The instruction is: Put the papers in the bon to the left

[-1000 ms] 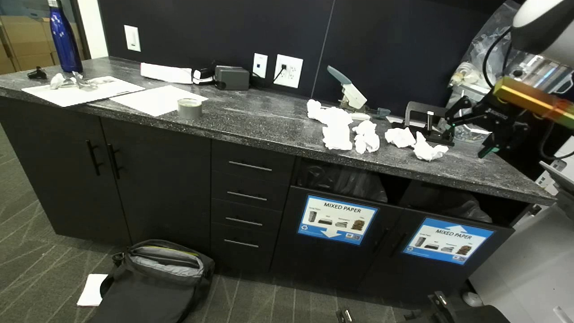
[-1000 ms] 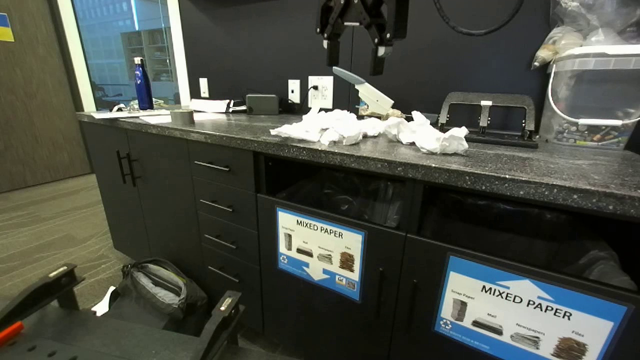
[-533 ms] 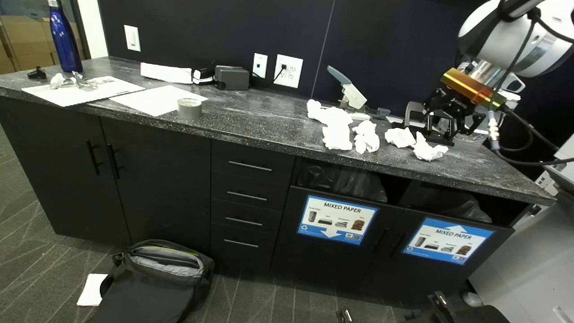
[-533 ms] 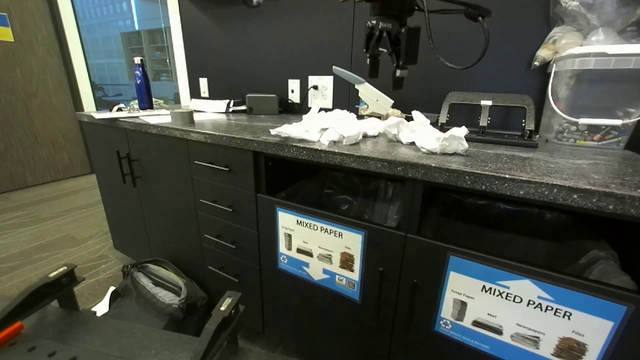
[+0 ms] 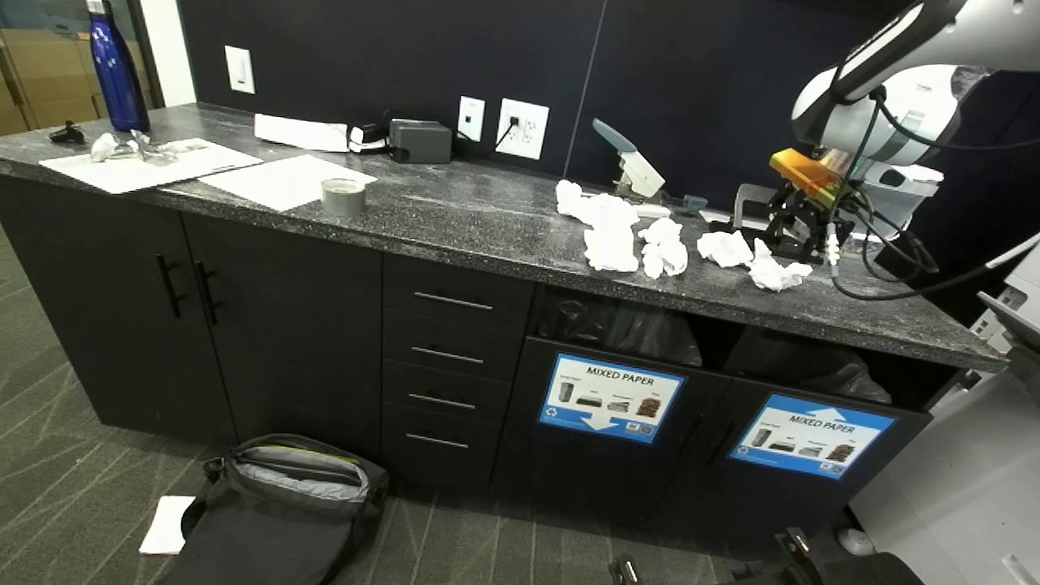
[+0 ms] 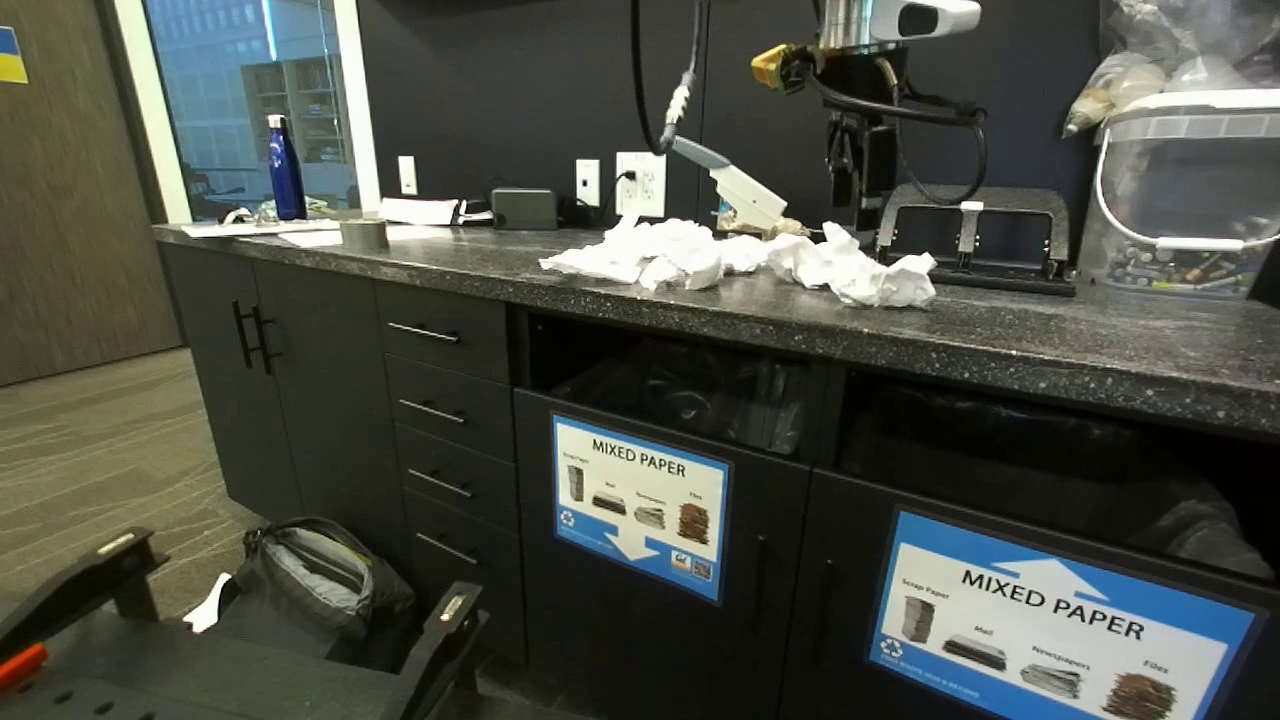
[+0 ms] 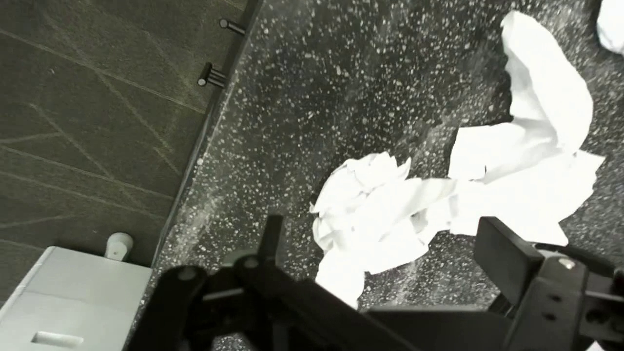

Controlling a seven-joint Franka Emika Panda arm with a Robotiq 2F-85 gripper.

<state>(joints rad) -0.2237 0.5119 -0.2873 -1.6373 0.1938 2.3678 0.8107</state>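
on the counter (image 5: 471, 219) are a blue bottle (image 6: 287, 175), a roll of tape (image 5: 343, 199), a stapler (image 6: 748, 198), a hole punch (image 6: 1010, 204) and a clear bucket (image 6: 1180, 190); a dark bag (image 5: 276, 520) lies open on the floor (image 5: 455, 536).

In both exterior views a dark wall (image 5: 366, 49) is divided by a thin seam (image 5: 588, 81) and fitted with white plates (image 5: 240, 69). Along it a speckled counter (image 5: 463, 219) is set, light being dully reflected from its top; beneath, black cupboard doors (image 5: 252, 341) and a stack of drawers (image 5: 451, 376) with bar handles (image 5: 453, 301) are seen. The carpeted floor (image 6: 110, 440) is streaked in a paler tone. Beyond one end of the counter a pale unit (image 5: 959, 479) is placed. In an exterior view a window (image 6: 225, 110) is edged by a white frame (image 6: 358, 100); through it shelves (image 6: 315, 85) and a bright strip (image 6: 269, 30) are seen. Beside it a wood panel (image 6: 70, 220) is marked by a blue-and-yellow patch (image 6: 12, 55).
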